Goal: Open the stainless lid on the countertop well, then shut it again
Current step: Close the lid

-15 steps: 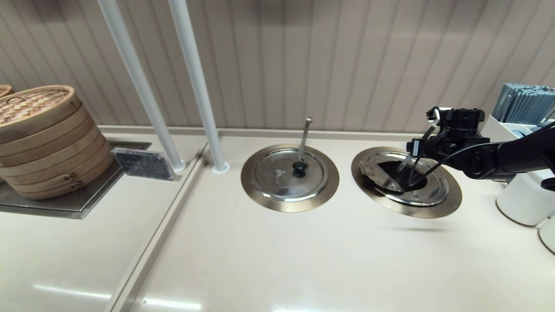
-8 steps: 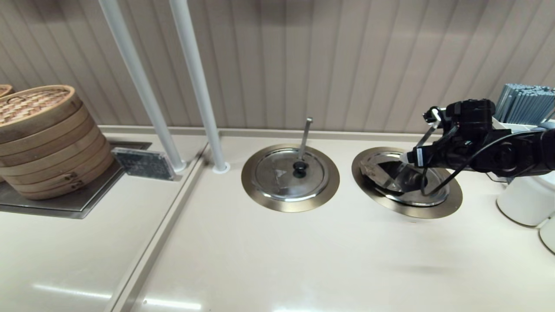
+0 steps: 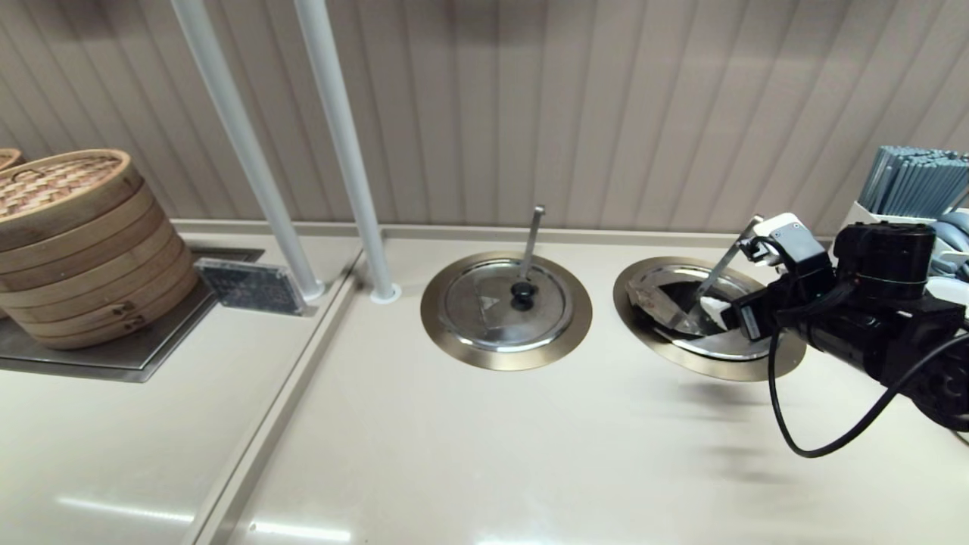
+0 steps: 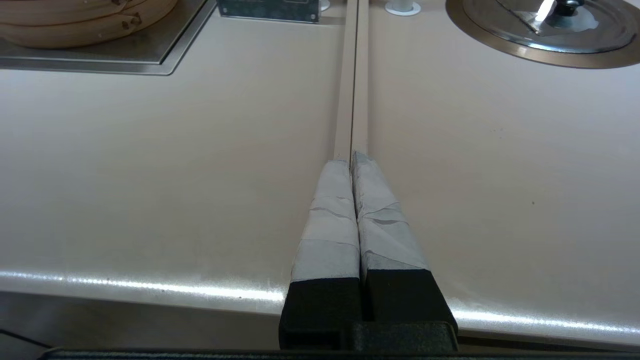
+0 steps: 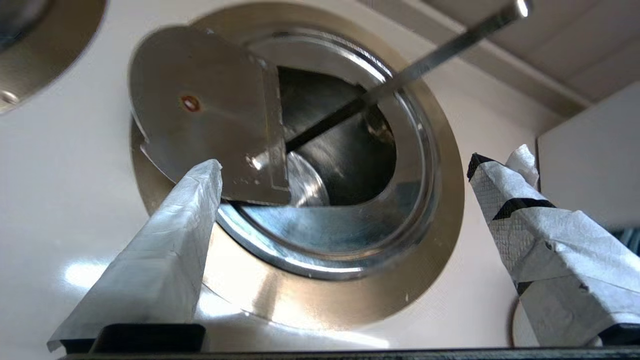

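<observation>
The right gripper (image 3: 746,280) hovers at the near-right edge of the countertop well (image 3: 757,369), its jaws spread wide apart and empty; in the right wrist view the two taped fingers (image 5: 165,235) frame the brass-coloured ring without touching it. The stainless lid (image 5: 200,110) is off its seat — it rests tilted across the far-left part of the opening, one straight edge of its notch running beside the slanted utensil handle (image 3: 723,261), its rim overlapping the ring on that side. The rest of the well lies uncovered, dark at the bottom, with the handle leaning out toward the back wall. The lid's visible face has no knob, only a small reddish spot; whether the lid's knob is there cannot be told from these views.

Room to move: the desk (image 3: 484,454) in front of the well is bare, while a white container (image 3: 870,219) of blue-grey sticks stands just behind the right arm. The twin lid (image 3: 506,303) with its upright handle sits closed, well apart to the left.

The left gripper (image 4: 352,160) is parked low over the desk's near edge along a seam, jaws pressed together — holding nothing.
</observation>
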